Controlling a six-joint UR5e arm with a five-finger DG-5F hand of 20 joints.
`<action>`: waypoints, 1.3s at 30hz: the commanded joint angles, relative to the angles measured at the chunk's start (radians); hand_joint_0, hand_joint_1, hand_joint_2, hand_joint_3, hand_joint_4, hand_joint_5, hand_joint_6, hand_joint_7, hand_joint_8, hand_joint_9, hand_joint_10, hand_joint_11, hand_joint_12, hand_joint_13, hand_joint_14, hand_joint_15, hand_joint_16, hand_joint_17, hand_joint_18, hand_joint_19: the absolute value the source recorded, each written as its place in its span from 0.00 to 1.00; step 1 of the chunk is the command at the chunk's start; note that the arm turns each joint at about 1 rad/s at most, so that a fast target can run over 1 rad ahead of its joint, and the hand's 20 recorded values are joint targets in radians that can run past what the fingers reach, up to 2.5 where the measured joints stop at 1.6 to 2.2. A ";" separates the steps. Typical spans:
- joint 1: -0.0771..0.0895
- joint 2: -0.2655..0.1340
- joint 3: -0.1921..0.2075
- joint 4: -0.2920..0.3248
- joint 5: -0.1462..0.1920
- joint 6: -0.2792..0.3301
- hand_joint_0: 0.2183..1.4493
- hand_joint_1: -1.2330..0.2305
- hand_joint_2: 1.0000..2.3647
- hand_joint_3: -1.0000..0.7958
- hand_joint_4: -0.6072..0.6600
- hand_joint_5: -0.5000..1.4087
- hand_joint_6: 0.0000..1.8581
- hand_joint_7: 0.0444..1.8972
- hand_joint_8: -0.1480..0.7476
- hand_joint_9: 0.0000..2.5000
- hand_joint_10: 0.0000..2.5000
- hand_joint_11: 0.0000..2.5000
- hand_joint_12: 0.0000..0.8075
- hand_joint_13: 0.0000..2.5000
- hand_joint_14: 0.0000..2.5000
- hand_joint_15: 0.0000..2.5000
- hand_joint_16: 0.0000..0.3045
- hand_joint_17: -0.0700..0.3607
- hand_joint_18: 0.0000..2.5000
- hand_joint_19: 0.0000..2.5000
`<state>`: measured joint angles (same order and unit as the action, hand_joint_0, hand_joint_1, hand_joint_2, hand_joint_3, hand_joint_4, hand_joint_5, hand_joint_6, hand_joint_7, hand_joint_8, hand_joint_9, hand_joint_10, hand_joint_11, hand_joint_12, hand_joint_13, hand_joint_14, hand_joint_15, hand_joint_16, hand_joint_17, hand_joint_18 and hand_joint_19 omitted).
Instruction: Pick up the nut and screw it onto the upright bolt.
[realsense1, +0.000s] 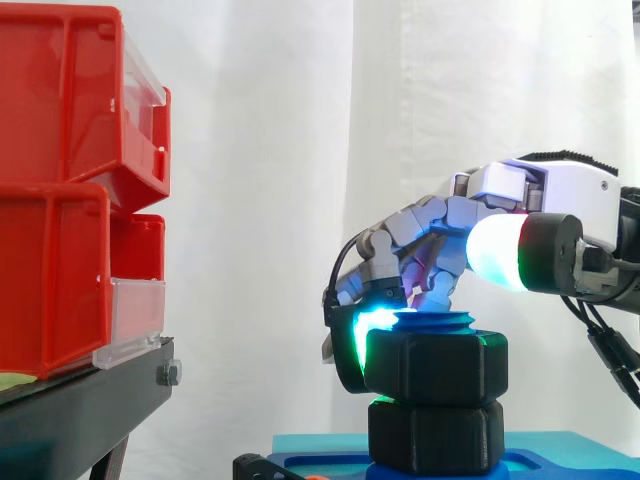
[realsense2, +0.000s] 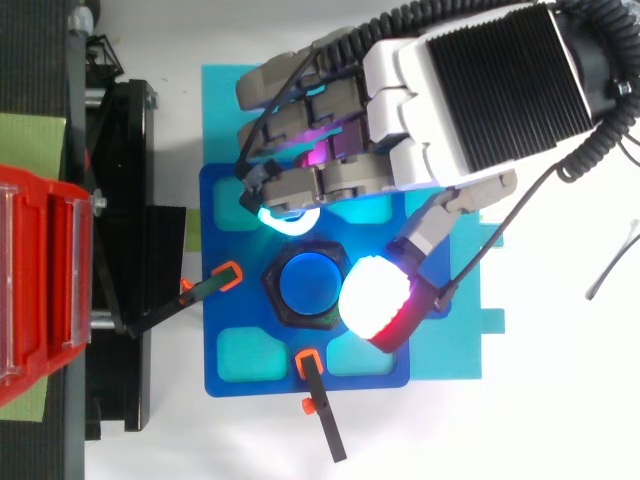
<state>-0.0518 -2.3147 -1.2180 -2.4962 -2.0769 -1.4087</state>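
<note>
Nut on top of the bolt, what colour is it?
The nut is black, clearest in the side view.

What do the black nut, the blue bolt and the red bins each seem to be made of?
Nut: probably matte black plastic; it looks dull and chunky, with no metallic glint.
Bolt: likely blue plastic; the colour is even and its top has a soft sheen.
Red bins: glossy moulded plastic, with clear front panels that look like transparent plastic.

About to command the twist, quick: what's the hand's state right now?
Hand: partly closed, not gripping the large black hexagonal nut, which sits on the blue upright bolt.
</note>
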 joint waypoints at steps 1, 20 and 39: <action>-0.008 0.000 0.000 0.002 -0.003 0.001 0.27 0.73 0.00 0.28 0.56 0.29 0.37 0.57 0.46 0.55 0.00 0.00 0.23 0.38 0.00 0.00 0.07 0.27 0.28 0.07; -0.033 0.000 0.064 -0.015 -0.057 0.002 0.26 0.75 0.00 0.28 0.65 0.25 0.27 0.62 0.47 0.51 0.00 0.01 0.27 0.35 0.00 0.00 0.08 0.29 0.25 0.07; 0.013 0.000 0.072 -0.029 -0.006 -0.001 0.25 0.77 0.00 0.28 0.66 0.22 0.27 0.37 0.42 0.42 0.00 0.00 0.29 0.28 0.00 0.00 0.10 0.32 0.19 0.07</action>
<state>-0.0487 -2.3149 -1.1448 -2.5231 -2.0937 -1.4098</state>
